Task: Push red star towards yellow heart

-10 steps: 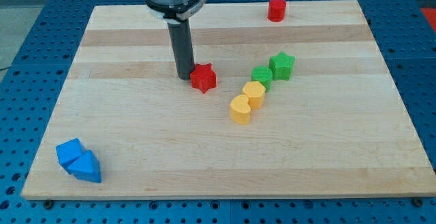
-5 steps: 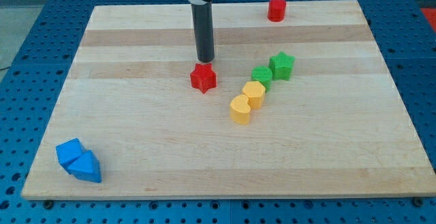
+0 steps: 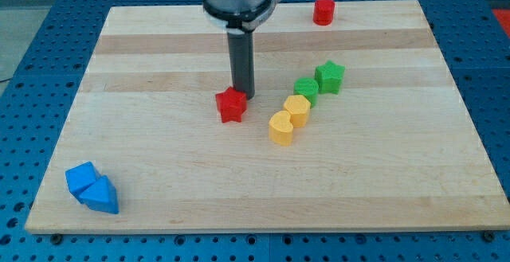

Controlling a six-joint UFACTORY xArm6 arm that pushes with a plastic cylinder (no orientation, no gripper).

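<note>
A pale wooden bench (image 3: 159,174) on blue pegboard fills the camera view. No jawed end effector, only a rod: my tip (image 3: 242,96) touches the red star (image 3: 231,105) at its upper right, frame centre. The yellow heart (image 3: 280,127) lies lower right, so that contact looks poorly placed

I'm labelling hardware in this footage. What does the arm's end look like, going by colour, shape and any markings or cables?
The arm ends in a round silver-grey metal flange with a darker ribbed band, cut off at the view's top. From it hangs a straight, dark grey cylindrical rod down to my tip. It has no jaws. No cables or markings can be made out on it.
</note>
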